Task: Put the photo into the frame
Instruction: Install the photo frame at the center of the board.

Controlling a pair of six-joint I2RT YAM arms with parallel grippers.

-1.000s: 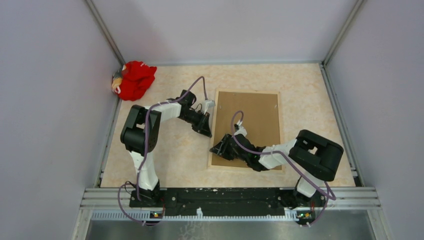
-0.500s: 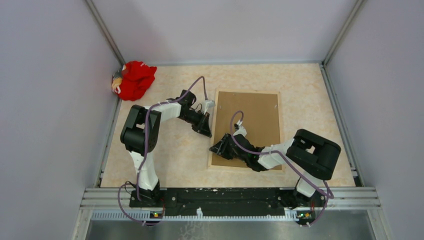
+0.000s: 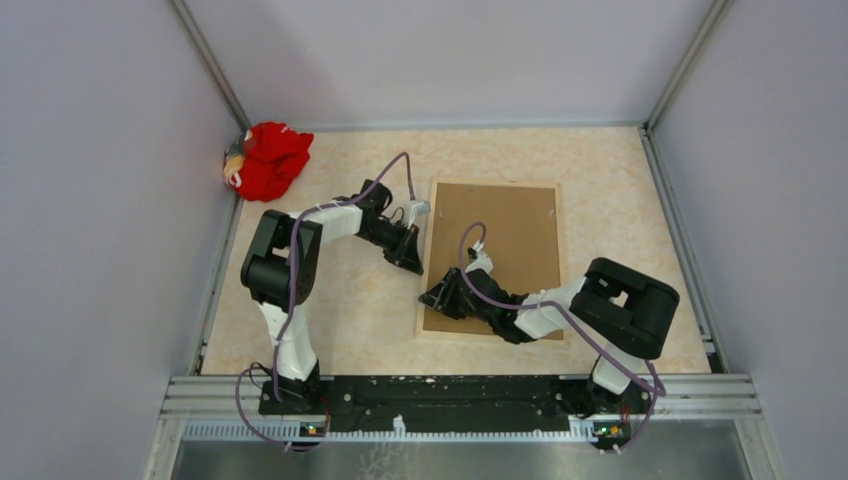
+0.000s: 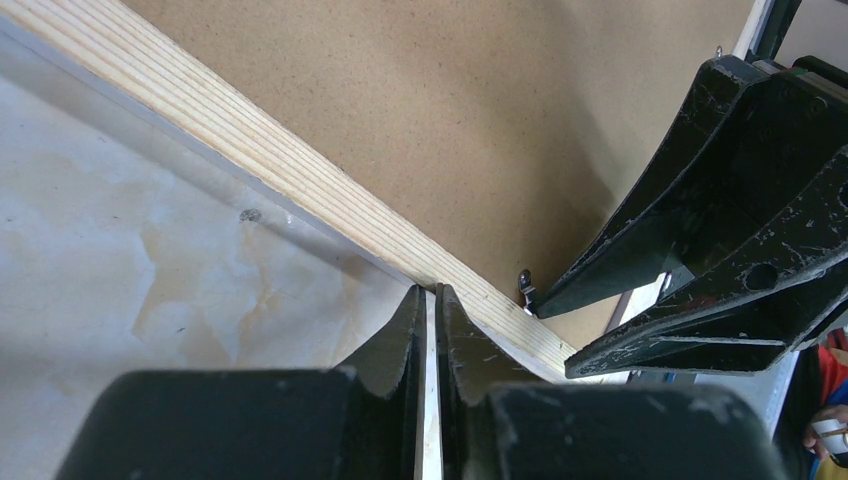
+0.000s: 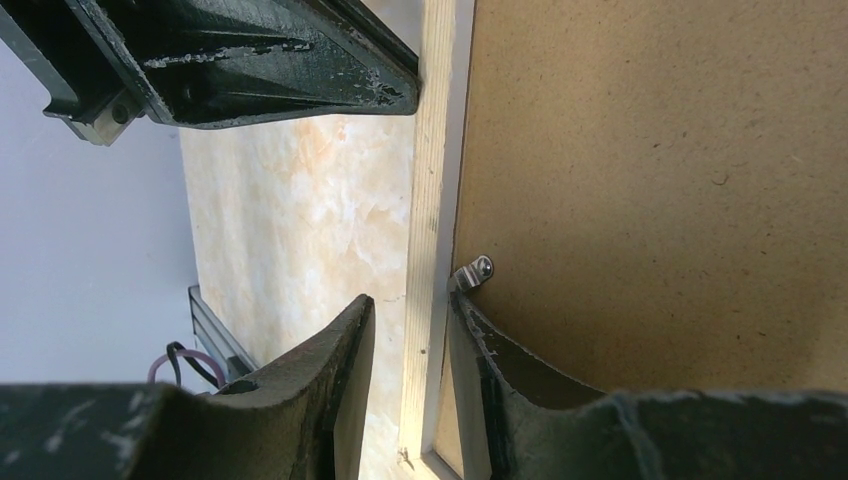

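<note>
Your right gripper point(image 5: 410, 302) sits astride the left rail of the frame point(image 5: 428, 180), jaws apart, one finger on the table point(image 3: 340, 300) side and the other over the backing board point(image 3: 510, 240). It isn't visibly squeezing the rail.

The frame lies face down with its long axis running near to far. One small metal tab point(image 5: 477, 269) sits just past your inner right fingertip, so the right arm is the nearer one for it.

Your left gripper point(image 4: 426, 295) is further along the same rail, on the far side. Its jaws are all but together at the rail's outer edge, and I can't tell whether they pinch anything.

You have one frame, one board and two tabs in close view. The photo isn't visible and is probably under the board. A red cloth point(image 3: 270, 158) sits in the far left corner.
</note>
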